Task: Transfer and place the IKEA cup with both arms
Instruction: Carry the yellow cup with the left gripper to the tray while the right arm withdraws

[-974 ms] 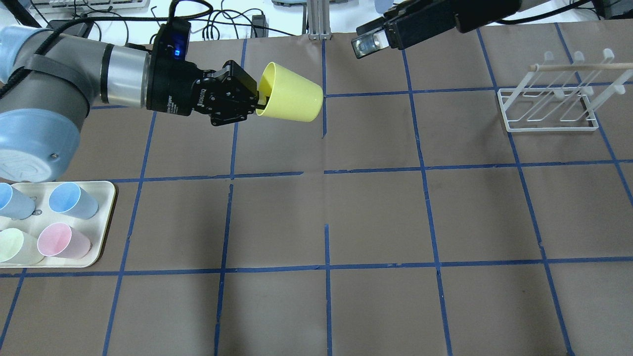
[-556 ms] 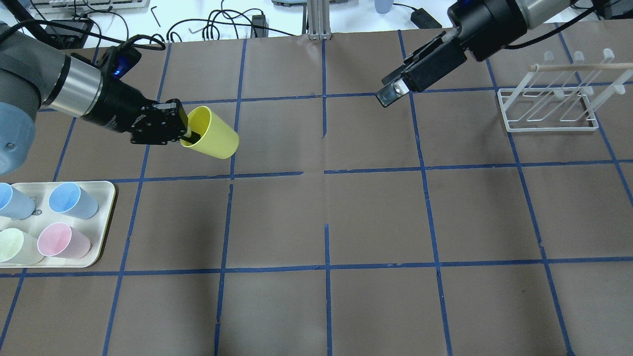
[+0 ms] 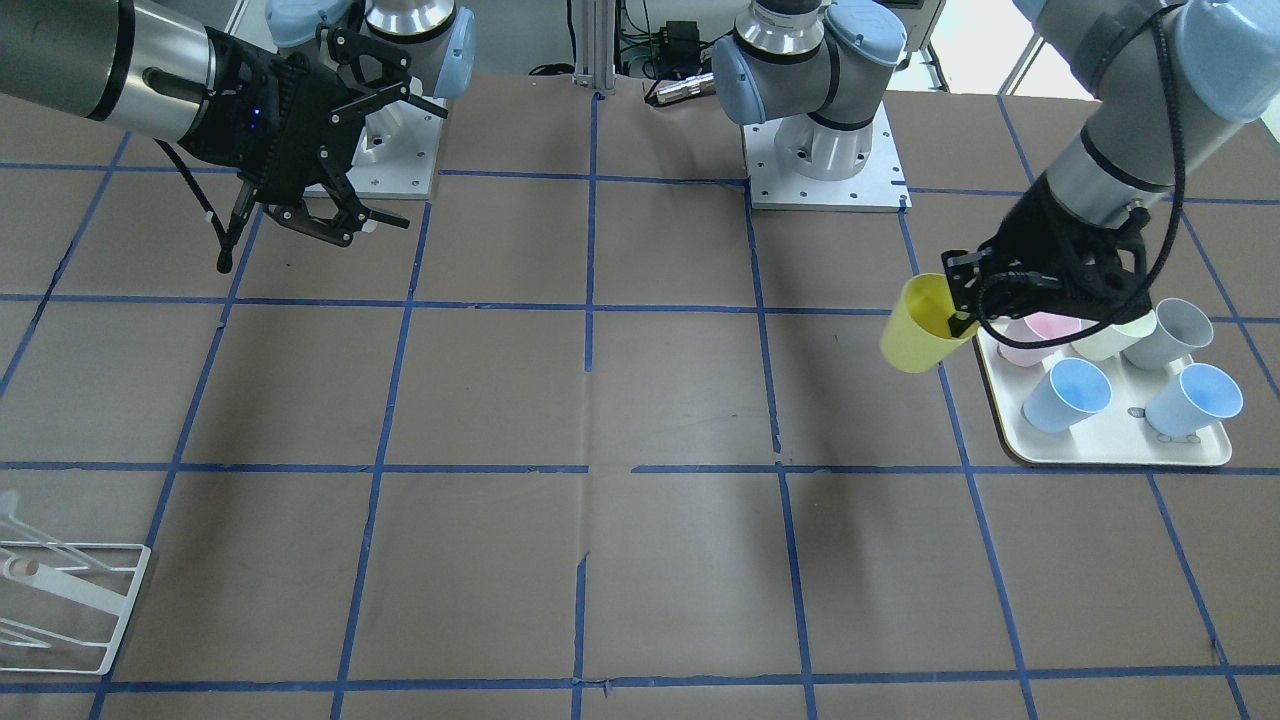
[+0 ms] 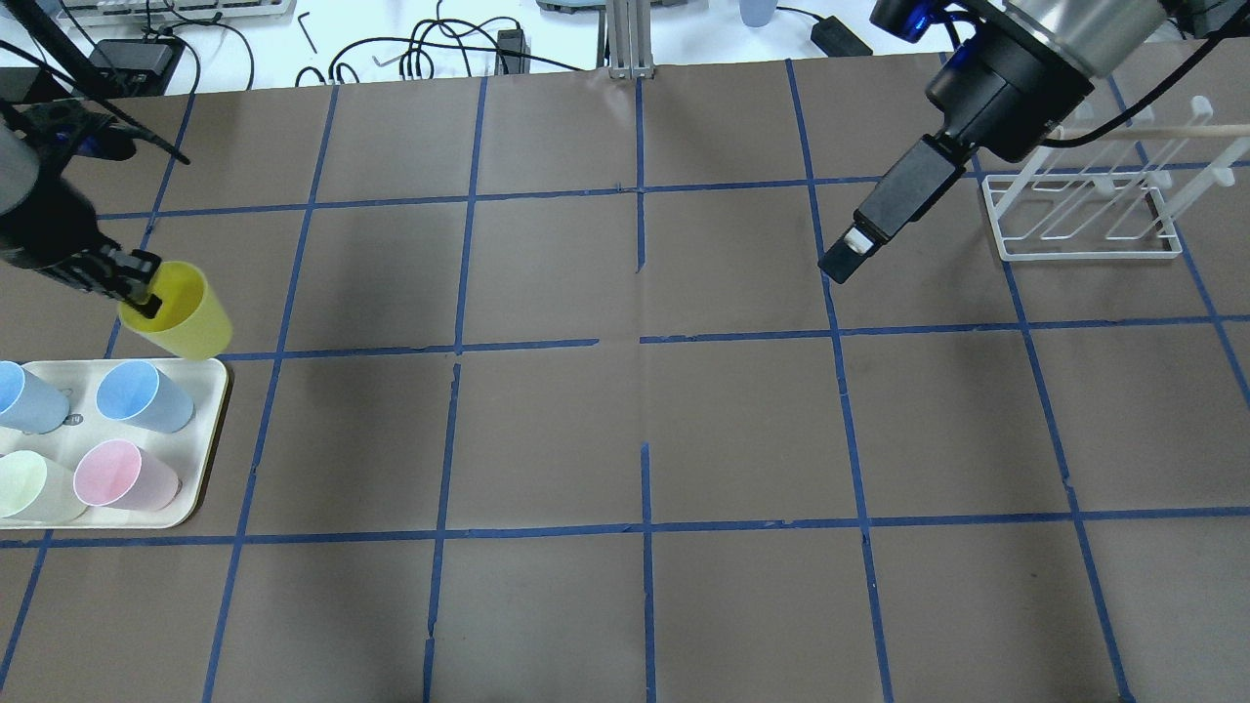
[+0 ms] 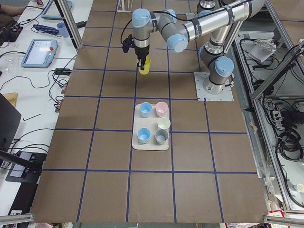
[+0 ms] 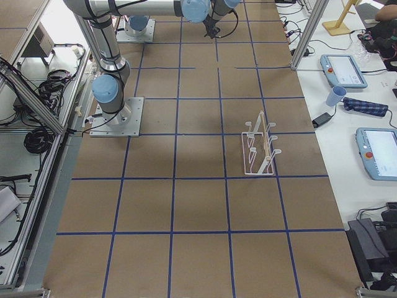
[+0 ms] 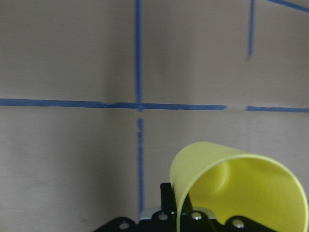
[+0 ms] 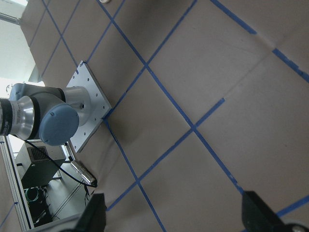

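Observation:
The bright yellow IKEA cup (image 4: 184, 314) hangs tilted in my left gripper (image 4: 140, 296), which is shut on its rim with one finger inside. It is above the table just beyond the tray's far corner. The cup also shows in the front view (image 3: 915, 337), the exterior left view (image 5: 144, 66) and the left wrist view (image 7: 241, 188). My left gripper (image 3: 965, 305) shows in the front view too. My right gripper (image 3: 392, 158) is open and empty, far off on the other half of the table; it points down beside the rack in the overhead view (image 4: 848, 256).
A cream tray (image 4: 213, 439) at the near left holds light blue, pink, pale cream and grey cups (image 3: 1070, 392). A white wire rack (image 4: 1082, 211) with a wooden rod stands at the far right. Cables lie beyond the table's far edge.
My left arm has swung the yellow cup from the table's middle far to the left and lower, next to the tray. My right gripper has drawn back to the right, near the rack.

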